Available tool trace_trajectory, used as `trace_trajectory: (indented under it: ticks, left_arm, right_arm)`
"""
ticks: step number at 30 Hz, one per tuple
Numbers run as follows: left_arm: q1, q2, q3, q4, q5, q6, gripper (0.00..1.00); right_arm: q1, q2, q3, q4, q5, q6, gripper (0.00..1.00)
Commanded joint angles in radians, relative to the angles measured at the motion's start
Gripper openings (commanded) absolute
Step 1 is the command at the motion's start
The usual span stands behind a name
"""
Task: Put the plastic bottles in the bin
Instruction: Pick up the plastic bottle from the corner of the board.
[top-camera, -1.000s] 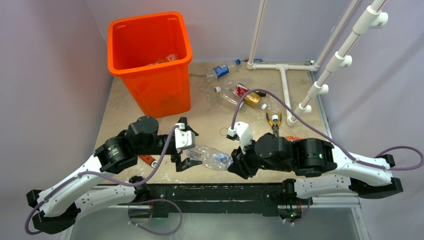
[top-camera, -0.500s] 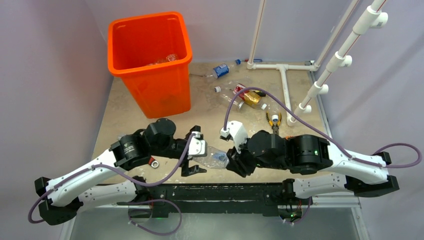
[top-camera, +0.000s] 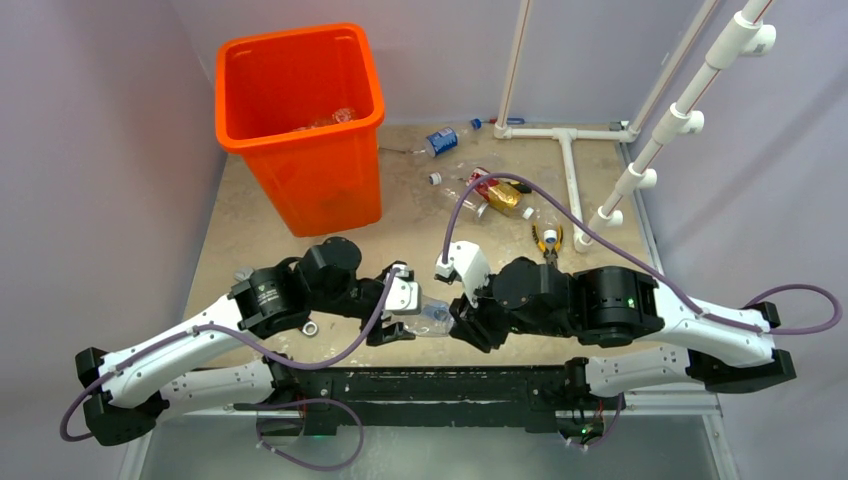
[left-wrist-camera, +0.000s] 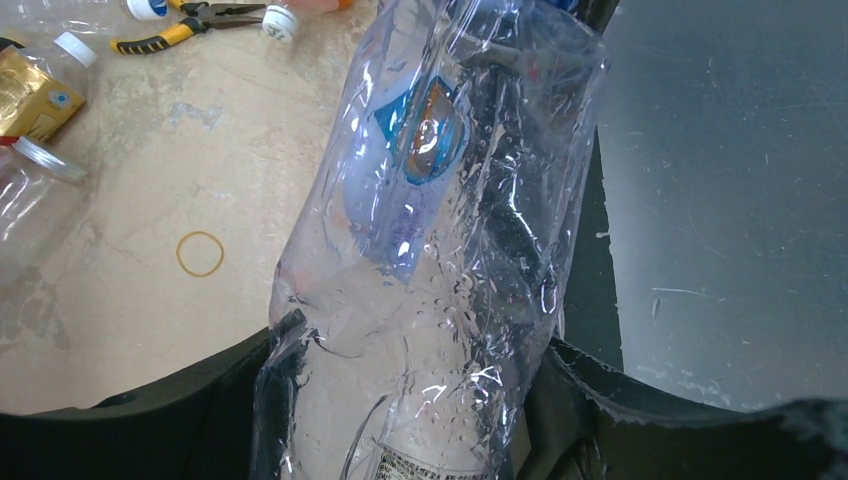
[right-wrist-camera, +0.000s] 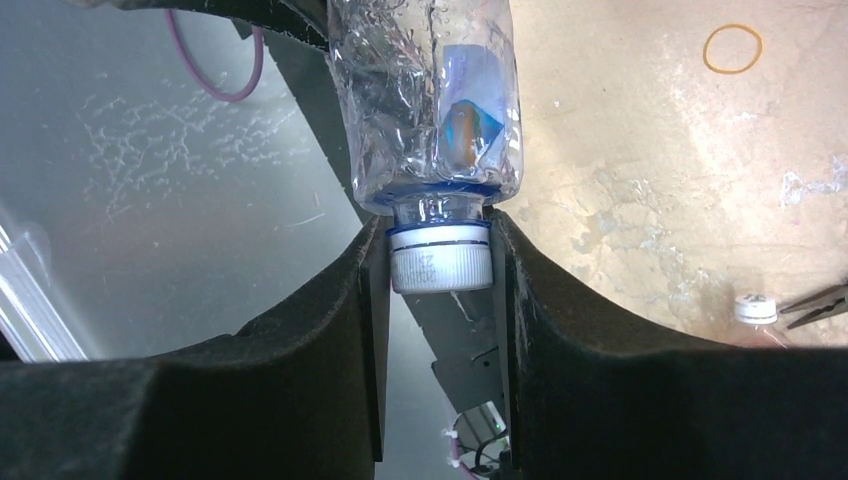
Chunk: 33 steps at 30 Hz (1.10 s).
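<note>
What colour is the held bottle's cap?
The bottle has a white cap; right wrist view shows it best.

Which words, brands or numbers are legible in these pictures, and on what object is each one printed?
No text can be read.
Blue-orange label on the clear bottle: an emblem, words blurred.
Its white cap: faint print, too blurred.
Far blue-labelled bottle: too small.

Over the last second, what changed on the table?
Left fingers swung right and closed around the crushed bottle. Right fingers kept gripping its cap, barely moving. Bin and loose bottles at the back unmoved.
</note>
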Motion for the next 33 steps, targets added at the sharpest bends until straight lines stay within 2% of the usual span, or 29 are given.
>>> trace_trajectory:
  ticks: [1, 3, 4, 6, 11, 13, 18, 21, 26, 30, 33]
  left_arm:
    - [-0.005, -0.012, 0.012, 0.08, 0.018, -0.036, 0.34]
    - [-0.006, -0.013, 0.013, 0.101, 0.037, -0.055, 0.25]
    - [-0.006, -0.015, 0.014, 0.117, 0.046, -0.063, 0.2]
    - [-0.006, -0.025, 0.009, 0.16, 0.063, -0.085, 0.14]
    - [-0.006, -0.073, -0.051, 0.334, 0.087, -0.149, 0.07]
    - [-0.005, -0.095, -0.086, 0.444, 0.088, -0.185, 0.0]
    - [-0.005, -0.133, -0.171, 0.711, 0.046, -0.321, 0.0]
    - [-0.005, -0.162, -0.255, 0.947, -0.011, -0.439, 0.0]
    - [-0.005, -0.161, -0.374, 1.314, -0.138, -0.653, 0.0]
    - [-0.005, -0.087, -0.385, 1.451, -0.103, -0.8, 0.0]
    - [-0.005, -0.05, -0.393, 1.53, -0.06, -0.87, 0.0]
  right_arm:
    - [0.006, -0.014, 0.052, 0.073, 0.011, -0.006, 0.13]
    - [0.006, -0.037, 0.051, 0.105, 0.021, 0.004, 0.44]
    - [0.006, -0.057, 0.042, 0.142, 0.027, 0.01, 0.53]
    - [0.006, -0.108, 0.002, 0.224, 0.044, 0.02, 0.66]
    - [0.006, -0.285, -0.179, 0.509, 0.075, 0.006, 0.88]
    - [0.006, -0.363, -0.269, 0.668, 0.064, -0.018, 0.92]
    - [0.006, -0.547, -0.536, 1.102, 0.02, -0.108, 0.94]
    - [0.006, -0.606, -0.669, 1.275, 0.022, -0.157, 0.94]
    - [0.006, -0.543, -0.784, 1.525, 0.093, -0.203, 0.93]
    - [0.006, -0.446, -0.827, 1.754, 0.091, -0.232, 0.92]
    - [0.006, -0.37, -0.814, 1.84, 0.093, -0.247, 0.92]
